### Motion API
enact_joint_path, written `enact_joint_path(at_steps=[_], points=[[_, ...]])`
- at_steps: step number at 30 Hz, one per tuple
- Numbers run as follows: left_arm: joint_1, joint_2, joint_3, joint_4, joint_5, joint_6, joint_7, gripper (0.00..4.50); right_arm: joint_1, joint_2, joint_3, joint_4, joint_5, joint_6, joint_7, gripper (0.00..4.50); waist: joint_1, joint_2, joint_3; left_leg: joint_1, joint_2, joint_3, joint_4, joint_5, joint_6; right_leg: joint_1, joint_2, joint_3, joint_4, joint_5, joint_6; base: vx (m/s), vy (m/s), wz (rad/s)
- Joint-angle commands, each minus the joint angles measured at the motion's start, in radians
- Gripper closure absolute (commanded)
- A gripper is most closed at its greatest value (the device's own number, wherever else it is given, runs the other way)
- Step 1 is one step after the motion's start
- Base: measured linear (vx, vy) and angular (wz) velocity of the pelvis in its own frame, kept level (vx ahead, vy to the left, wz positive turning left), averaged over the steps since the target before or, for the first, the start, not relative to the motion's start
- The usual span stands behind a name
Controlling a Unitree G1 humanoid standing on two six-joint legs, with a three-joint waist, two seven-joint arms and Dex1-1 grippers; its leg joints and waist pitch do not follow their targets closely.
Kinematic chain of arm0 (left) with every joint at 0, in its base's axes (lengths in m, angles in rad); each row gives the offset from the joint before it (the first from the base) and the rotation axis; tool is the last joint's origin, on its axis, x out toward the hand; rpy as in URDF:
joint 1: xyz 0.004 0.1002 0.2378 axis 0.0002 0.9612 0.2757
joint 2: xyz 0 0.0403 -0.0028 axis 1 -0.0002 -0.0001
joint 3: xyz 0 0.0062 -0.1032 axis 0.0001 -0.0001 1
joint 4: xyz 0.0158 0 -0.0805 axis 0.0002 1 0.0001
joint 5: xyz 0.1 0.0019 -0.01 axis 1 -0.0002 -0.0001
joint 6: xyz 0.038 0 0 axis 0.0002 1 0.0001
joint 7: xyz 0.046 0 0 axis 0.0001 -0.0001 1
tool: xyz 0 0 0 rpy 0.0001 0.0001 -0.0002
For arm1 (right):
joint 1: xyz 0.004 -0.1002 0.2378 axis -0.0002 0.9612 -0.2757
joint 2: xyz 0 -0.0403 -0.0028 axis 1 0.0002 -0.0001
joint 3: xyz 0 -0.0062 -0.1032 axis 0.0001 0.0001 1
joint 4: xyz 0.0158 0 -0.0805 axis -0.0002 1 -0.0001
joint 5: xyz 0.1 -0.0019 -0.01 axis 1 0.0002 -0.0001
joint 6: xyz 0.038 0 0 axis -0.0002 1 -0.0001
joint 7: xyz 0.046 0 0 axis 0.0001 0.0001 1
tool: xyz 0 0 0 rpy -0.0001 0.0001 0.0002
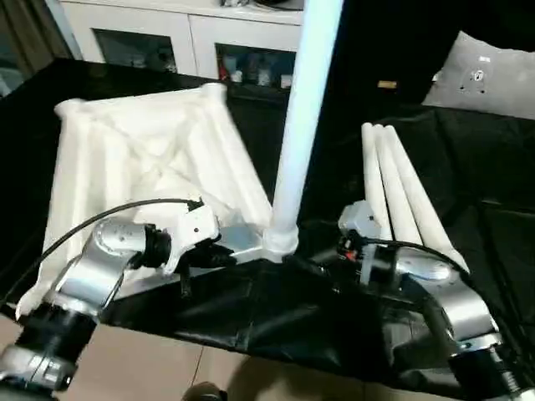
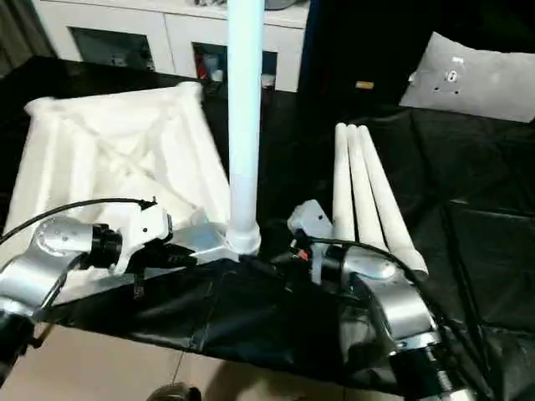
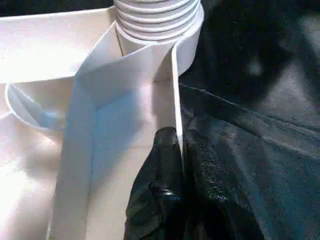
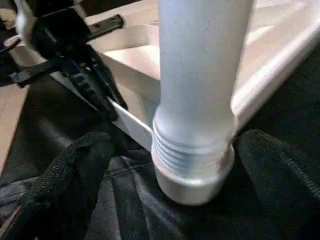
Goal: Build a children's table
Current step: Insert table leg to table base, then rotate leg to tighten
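The tabletop [image 1: 150, 159] lies underside up on a black-covered work surface [image 1: 468, 167], with its ribbed underside facing the camera. One leg [image 1: 305, 100] stands upright in the round corner socket [image 1: 280, 241] at the tabletop corner nearest the robot. The threaded base of this leg is visible just above the socket rim in both wrist views.

The left gripper [image 1: 219, 249] sits at the tabletop's near edge, immediately beside the socket. Its fingers [image 3: 160, 190] pinch the thin rim wall of the tabletop: one black finger presses against the inner face of the wall, and the other lies on the outer side, against the black covering. The same gripper also appears in the right wrist view [image 4: 95, 87], clamped on the rim just beside the socket.

The right gripper [image 4: 192, 175] is on the opposite side of the socket from the left gripper. Its two fingers [image 4: 70, 180] are spread, one on each side of the leg's base and socket. Neither finger touches the leg; a clear gap remains only on the left side.

Three spare legs [image 1: 401, 192] lie side by side on the black covering, just beyond the right forearm [image 1: 443, 292] and well apart from the tabletop. White cabinets [image 1: 192, 38] stand behind the work surface.
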Motion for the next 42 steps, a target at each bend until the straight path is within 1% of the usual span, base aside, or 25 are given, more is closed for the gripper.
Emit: enact_joint_path(at_steps=[1, 3, 4, 6, 7, 8, 9, 11, 12, 15, 16, 17, 18, 22, 28, 33, 34, 35, 36, 37, 38, 39, 40, 41, 42], points=[[-0.037, -0.010, -0.044, 0.010, -0.017, -0.065, -0.063, 4.50, -0.022, -0.026, 0.014, 0.008, -0.004, 0.008, 0.035, 0.04, -0.005, 0.014, -0.066, 0.021, 0.033, -0.003, -0.058, -0.125, 0.009, 0.039, -0.051, 0.017, -0.048, 0.116, -0.245, 0.000, 0.000, 0.00], [-0.049, -0.020, -0.050, 0.030, -0.019, -0.084, -0.078, 4.50, -0.034, -0.039, 0.022, 0.021, -0.005, 0.009, 0.061, 0.04, -0.003, 0.013, -0.067, 0.020, 0.034, -0.003, -0.057, -0.127, 0.008, 0.041, -0.054, 0.017, -0.046, 0.114, -0.250, 0.000, 0.000, 0.00], [-0.053, -0.025, -0.054, 0.034, -0.021, -0.090, -0.087, 4.50, -0.043, -0.041, 0.024, 0.032, -0.007, 0.007, 0.068, 0.31, -0.003, 0.012, -0.066, 0.019, 0.034, -0.003, -0.056, -0.127, 0.009, 0.040, -0.054, 0.017, -0.046, 0.113, -0.251, 0.000, 0.000, 0.00], [-0.063, -0.036, -0.058, 0.048, -0.028, -0.103, -0.110, 4.50, -0.060, -0.045, 0.027, 0.052, -0.009, 0.008, 0.085, 0.31, -0.004, 0.013, -0.064, 0.018, 0.034, -0.003, -0.057, -0.135, 0.008, 0.040, -0.056, 0.017, -0.047, 0.092, -0.256, 0.000, 0.000, 0.00], [-0.067, -0.041, -0.059, 0.055, -0.029, -0.110, -0.118, 4.50, -0.068, -0.045, 0.029, 0.062, -0.012, 0.007, 0.091, 0.41, -0.004, 0.013, -0.064, 0.018, 0.034, -0.003, -0.057, -0.140, 0.008, 0.040, -0.056, 0.017, -0.048, 0.084, -0.258, 0.000, 0.000, 0.00], [-0.070, -0.043, -0.062, 0.060, -0.028, -0.115, -0.122, 4.50, -0.075, -0.047, 0.031, 0.070, -0.013, 0.009, 0.099, 0.62, -0.003, 0.012, -0.064, 0.019, 0.036, -0.003, -0.056, -0.143, 0.008, 0.040, -0.057, 0.017, -0.047, 0.081, -0.261, 0.000, 0.000, 0.00], [-0.074, -0.045, -0.065, 0.065, -0.026, -0.121, -0.126, 4.50, -0.081, -0.049, 0.033, 0.078, -0.012, 0.012, 0.110, 0.62, -0.004, 0.008, -0.063, 0.017, 0.036, -0.003, -0.056, -0.140, 0.010, 0.040, -0.057, 0.017, -0.046, 0.081, -0.263, 0.000, 0.000, 0.00], [-0.078, -0.046, -0.067, 0.072, -0.025, -0.127, -0.127, 4.50, -0.087, -0.051, 0.036, 0.084, -0.010, 0.015, 0.121, 0.82, -0.004, 0.008, -0.063, 0.016, 0.035, -0.003, -0.055, -0.146, 0.012, 0.040, -0.057, 0.017, -0.047, 0.066, -0.263, 0.000, 0.000, 0.00], [-0.079, -0.045, -0.069, 0.074, -0.023, -0.131, -0.127, 4.50, -0.089, -0.053, 0.039, 0.086, -0.009, 0.017, 0.128, 0.82, -0.003, 0.004, -0.061, 0.016, 0.036, -0.002, -0.056, -0.149, 0.014, 0.040, -0.057, 0.018, -0.049, 0.059, -0.261, 0.000, 0.000, 0.00], [-0.089, -0.043, -0.076, 0.098, -0.019, -0.155, -0.139, 4.50, -0.102, -0.059, 0.049, 0.105, -0.011, 0.011, 0.147, 1.20, -0.003, 0.007, -0.060, 0.016, 0.036, -0.002, -0.056, -0.160, 0.010, 0.037, -0.058, 0.018, -0.049, 0.028, -0.258, 0.000, 0.000, 0.00], [-0.089, -0.043, -0.076, 0.098, -0.019, -0.155, -0.139, 4.50, -0.102, -0.059, 0.049, 0.105, -0.011, 0.011, 0.147, 1.20, -0.004, 0.007, -0.060, 0.016, 0.037, -0.002, -0.056, -0.163, 0.009, 0.037, -0.058, 0.018, -0.049, 0.026, -0.259, 0.000, 0.000, 0.00], [-0.093, -0.042, -0.076, 0.110, -0.015, -0.166, -0.145, 4.50, -0.110, -0.062, 0.059, 0.116, -0.013, 0.010, 0.166, 1.24, -0.005, 0.001, -0.059, 0.015, 0.037, -0.002, -0.057, -0.161, 0.010, 0.038, -0.058, 0.018, -0.049, 0.027, -0.259, 0.000, 0.000, 0.00], [-0.094, -0.041, -0.075, 0.113, -0.014, -0.169, -0.147, 4.50, -0.112, -0.063, 0.061, 0.119, -0.014, 0.010, 0.171, 1.32, -0.004, 0.005, -0.059, 0.015, 0.037, -0.002, -0.057, -0.160, 0.012, 0.037, -0.058, 0.018, -0.049, 0.022, -0.260, 0.000, 0.000, 0.00], [-0.103, -0.037, -0.073, 0.138, -0.008, -0.187, -0.150, 4.50, -0.124, -0.074, 0.074, 0.141, -0.022, 0.009, 0.203, 1.67, -0.004, 0.003, -0.058, 0.015, 0.037, -0.001, -0.055, -0.146, 0.019, 0.037, -0.057, 0.018, -0.047, 0.036, -0.263, 0.000, 0.000, 0.00], [-0.108, -0.032, -0.070, 0.157, -0.007, -0.197, -0.149, 4.50, -0.133, -0.077, 0.080, 0.161, -0.025, 0.014, 0.214, 1.77, -0.003, 0.004, -0.055, 0.016, 0.038, -0.001, -0.057, -0.169, 0.014, 0.034, -0.059, 0.018, -0.050, 0.003, -0.262, 0.000, 0.000, 0.00], [-0.086, -0.041, -0.037, 0.136, -0.037, -0.154, -0.120, 4.50, -0.117, -0.062, 0.088, 0.158, -0.021, 0.041, 0.209, 1.78, -0.005, 0.006, -0.048, 0.015, 0.038, -0.002, -0.061, -0.188, 0.008, 0.031, -0.057, 0.018, -0.053, -0.016, -0.258, 0.000, 0.000, 0.00], [-0.076, -0.047, -0.025, 0.118, -0.043, -0.135, -0.097, 4.50, -0.107, -0.054, 0.085, 0.151, -0.019, 0.053, 0.192, 1.78, -0.005, 0.008, -0.045, 0.015, 0.038, -0.002, -0.062, -0.197, 0.005, 0.030, -0.058, 0.019, -0.055, -0.031, -0.257, 0.000, 0.000, 0.00], [-0.047, -0.068, 0.006, 0.068, -0.057, -0.079, -0.029, 4.50, -0.075, -0.015, 0.073, 0.129, -0.022, 0.073, 0.110, 1.78, -0.007, 0.007, -0.041, 0.013, 0.040, -0.003, -0.065, -0.208, 0.000, 0.028, -0.059, 0.020, -0.056, -0.039, -0.255, 0.000, 0.000, 0.00], [-0.047, -0.068, 0.006, 0.068, -0.057, -0.079, -0.029, 4.50, -0.075, -0.015, 0.073, 0.129, -0.022, 0.073, 0.110, 1.78, -0.009, 0.007, -0.041, 0.015, 0.041, -0.003, -0.067, -0.219, -0.004, 0.027, -0.060, 0.020, -0.057, -0.054, -0.254, 0.000, 0.000, 0.00], [-0.024, -0.083, 0.023, 0.026, -0.061, -0.034, 0.019, 4.50, -0.049, 0.026, 0.058, 0.112, -0.019, 0.093, 0.037, 1.78, -0.008, 0.008, -0.035, 0.014, 0.040, -0.004, -0.069, -0.230, -0.006, 0.025, -0.060, 0.020, -0.061, -0.073, -0.249, 0.000, 0.000, 0.00], [0.007, -0.107, 0.039, -0.027, -0.057, 0.023, 0.086, 4.50, -0.014, 0.096, 0.035, 0.091, -0.012, 0.124, -0.072, 1.78, -0.014, 0.009, -0.027, 0.013, 0.041, -0.006, -0.078, -0.268, -0.021, 0.019, -0.059, 0.023, -0.067, -0.141, -0.232, 0.000, 0.000, 0.00], [0.013, -0.112, 0.042, -0.038, -0.056, 0.034, 0.100, 4.50, -0.007, 0.111, 0.030, 0.086, -0.010, 0.131, -0.096, 1.78, -0.016, 0.009, -0.026, 0.013, 0.041, -0.007, -0.080, -0.286, -0.028, 0.018, -0.058, 0.024, -0.069, -0.171, -0.225, 0.000, 0.000, 0.00], [0.020, -0.119, 0.046, -0.050, -0.056, 0.047, 0.114, 4.50, 0.001, 0.127, 0.027, 0.081, -0.009, 0.137, -0.117, 1.78, -0.026, 0.007, -0.021, 0.012, 0.038, -0.011, -0.086, -0.327, -0.040, 0.016, -0.060, 0.023, -0.076, -0.255, -0.205, 0.000, 0.000, 0.00], [0.045, -0.154, 0.062, -0.095, -0.068, 0.095, 0.168, 4.50, 0.025, 0.176, 0.026, 0.064, -0.009, 0.154, -0.179, 1.78, -0.035, 0.006, -0.018, 0.011, 0.039, -0.013, -0.088, -0.341, -0.046, 0.016, -0.060, 0.025, -0.078, -0.292, -0.190, 0.000, 0.000, 0.00], [0.070, -0.208, 0.074, -0.149, -0.075, 0.156, 0.238, 4.50, 0.047, 0.252, 0.022, 0.060, -0.014, 0.175, -0.272, 1.78, -0.040, 0.005, -0.017, 0.008, 0.040, -0.013, -0.090, -0.331, -0.048, 0.015, -0.060, 0.026, -0.080, -0.297, -0.179, 0.000, 0.000, 0.00]])
